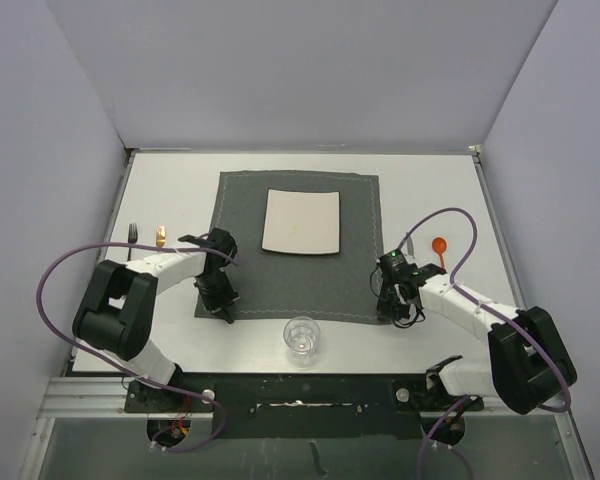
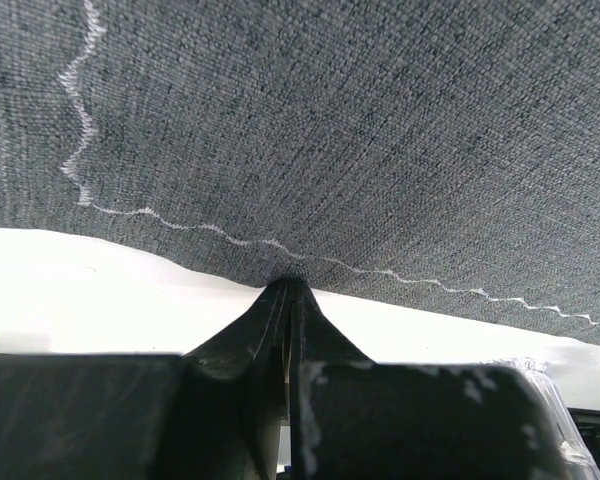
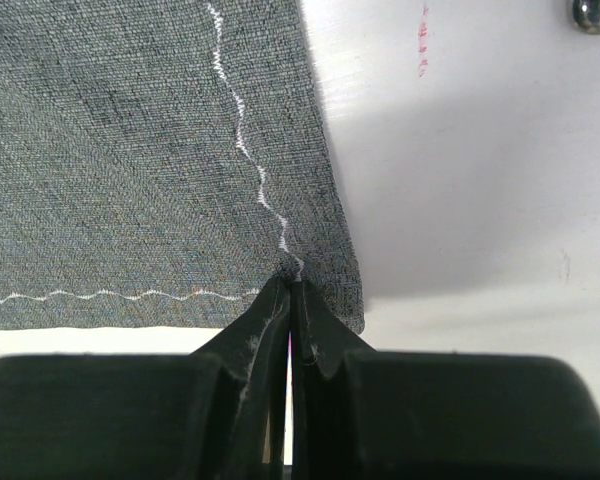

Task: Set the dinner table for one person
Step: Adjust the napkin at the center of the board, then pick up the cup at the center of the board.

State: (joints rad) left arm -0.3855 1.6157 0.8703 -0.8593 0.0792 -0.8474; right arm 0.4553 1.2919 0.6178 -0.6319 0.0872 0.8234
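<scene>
A dark grey stitched placemat (image 1: 300, 262) lies on the white dinner table (image 1: 180, 180), with a square white plate (image 1: 301, 221) on its far half. My left gripper (image 1: 223, 306) is shut on the placemat's near edge by the near-left corner; in the left wrist view the gripper (image 2: 288, 285) pinches the hem of the cloth (image 2: 330, 130). My right gripper (image 1: 395, 311) is shut on the near-right corner; in the right wrist view the gripper (image 3: 292, 283) pinches the cloth (image 3: 130, 150) at the white stitching.
A clear glass (image 1: 302, 336) stands near the front edge between the arms. A fork (image 1: 132, 236) and a light-handled utensil (image 1: 161, 236) lie left of the mat. An orange spoon (image 1: 439, 246) lies to the right. A shiny metal tip (image 3: 592, 12) shows on the table (image 3: 460, 150).
</scene>
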